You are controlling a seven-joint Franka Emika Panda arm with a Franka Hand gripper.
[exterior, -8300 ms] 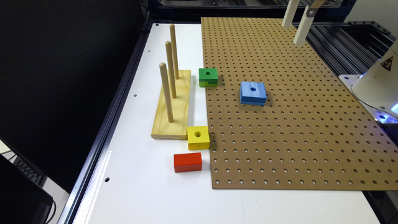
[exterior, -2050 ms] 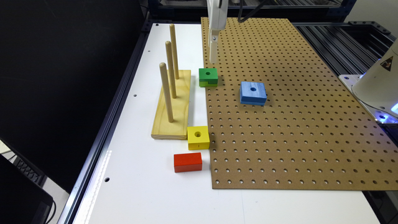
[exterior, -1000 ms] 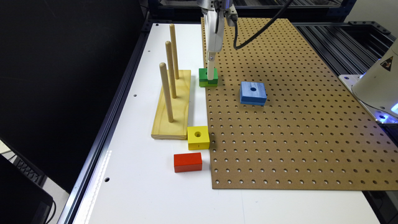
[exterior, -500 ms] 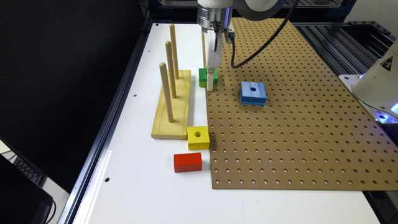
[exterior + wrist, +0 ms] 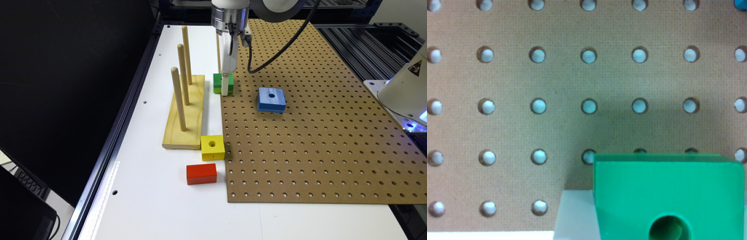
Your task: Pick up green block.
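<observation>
Since half a second ago we see the gripper (image 5: 226, 87) hardly moved, still down at the green block (image 5: 219, 83); block sits at the pegboard (image 5: 317, 133) edge beside the peg stand (image 5: 185, 116); grip state we cannot tell

A white table (image 5: 160, 206) is framed by dark metal rails. A brown pegboard (image 5: 317, 133) is laid over much of it. A black panel (image 5: 66, 83) is seen along the exterior view's left. Glare is reflected near the table's edge.
</observation>
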